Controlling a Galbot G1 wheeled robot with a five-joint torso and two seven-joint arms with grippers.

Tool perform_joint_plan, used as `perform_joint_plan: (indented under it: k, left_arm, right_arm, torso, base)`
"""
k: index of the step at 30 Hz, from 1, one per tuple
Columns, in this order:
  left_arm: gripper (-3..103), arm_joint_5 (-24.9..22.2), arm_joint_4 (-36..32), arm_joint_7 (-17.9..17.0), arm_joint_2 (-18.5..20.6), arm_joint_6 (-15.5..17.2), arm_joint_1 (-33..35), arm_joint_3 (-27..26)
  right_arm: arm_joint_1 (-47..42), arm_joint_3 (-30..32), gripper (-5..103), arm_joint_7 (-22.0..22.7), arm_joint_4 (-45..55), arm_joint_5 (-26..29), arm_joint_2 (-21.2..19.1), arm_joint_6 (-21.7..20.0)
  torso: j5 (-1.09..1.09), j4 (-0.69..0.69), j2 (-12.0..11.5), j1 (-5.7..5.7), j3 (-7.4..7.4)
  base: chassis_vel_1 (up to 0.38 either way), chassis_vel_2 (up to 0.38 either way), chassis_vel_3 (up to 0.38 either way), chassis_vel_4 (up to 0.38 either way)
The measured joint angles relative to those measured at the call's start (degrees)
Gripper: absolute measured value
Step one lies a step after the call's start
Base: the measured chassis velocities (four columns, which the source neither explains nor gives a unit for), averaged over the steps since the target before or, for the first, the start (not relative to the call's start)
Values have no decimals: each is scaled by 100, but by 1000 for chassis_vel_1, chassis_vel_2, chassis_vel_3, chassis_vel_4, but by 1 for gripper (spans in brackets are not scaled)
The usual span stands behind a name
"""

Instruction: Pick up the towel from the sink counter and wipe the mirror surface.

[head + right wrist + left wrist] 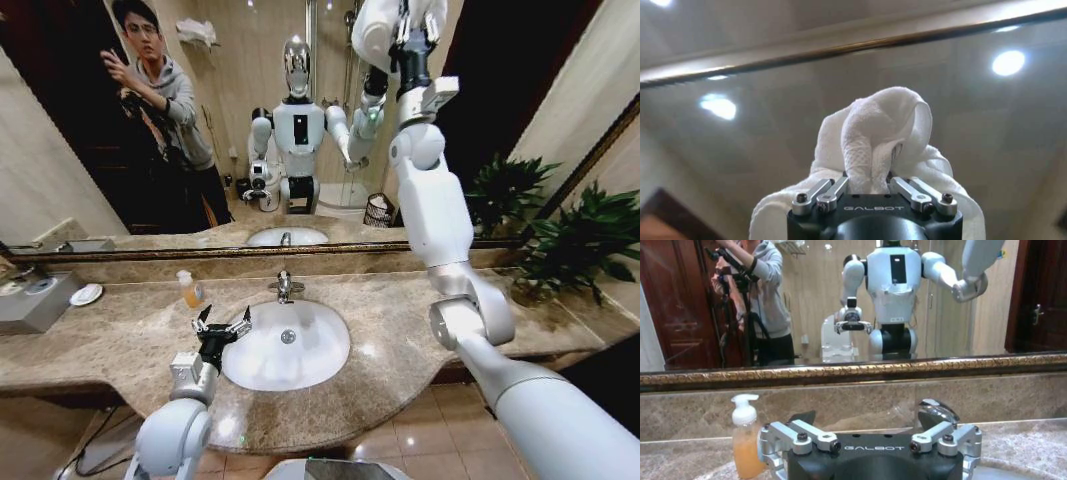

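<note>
Both grippers noted: right gripper [870, 187] pinches towel [877, 135] raised at mirror surface [240, 120], wiping step; next needs pressed strokes. Left gripper [221, 326] spread, idle over basin [300, 360].

Soap bottle [190, 290] left of faucet [284, 286], behind basin [285, 345].

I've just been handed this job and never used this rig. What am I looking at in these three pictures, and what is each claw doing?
It is a two-armed wheeled robot facing a bathroom mirror, so the white robot in the glass is its own reflection. The wide picture comes from its head; the other two come from cameras on its wrists. The right claw is raised up by the glass and is shut on the towel, a white cloth bunched between its fingers. The left claw is open and holds nothing, low over the sink counter at the basin edge. On the counter stand a faucet, a soap bottle and a small white dish.
</note>
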Motion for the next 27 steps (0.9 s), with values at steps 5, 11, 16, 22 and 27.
perform_joint_plan:
  k: [5, 11, 16, 22, 27]
  left_arm:
    - [100, 0, 0, 0, 0, 0, 0, 0]
    - [100, 0, 0, 0, 0, 0, 0, 0]
    - [100, 0, 0, 0, 0, 0, 0, 0]
    - [100, 0, 0, 0, 0, 0, -1, 0]
    - [100, 0, 0, 0, 0, 0, 0, 0]
  right_arm:
    - [-90, -285, 17, -212, 6, -129, 432, 84]
    - [-332, -364, 17, -394, -2, -219, 480, 194]
    - [-711, -175, 17, -353, 157, -134, 344, 248]
    - [-1287, 219, 17, -171, 859, 304, -568, 210]
    - [-1600, 686, 17, -125, 1219, 509, -970, 200]
  torso:
    - [-2, 1, 0, 0, 0]
    - [0, -6, 0, -1, 0]
    - [0, 2, 0, 0, 0]
    - [4, -8, 0, 0, 0]
    - [4, -9, 0, -1, -1]
  base:
    - [0, 0, 0, 0]
    - [0, 0, 0, 0]
    - [0, 0, 0, 0]
    - [0, 0, 0, 0]
    - [0, 0, 0, 0]
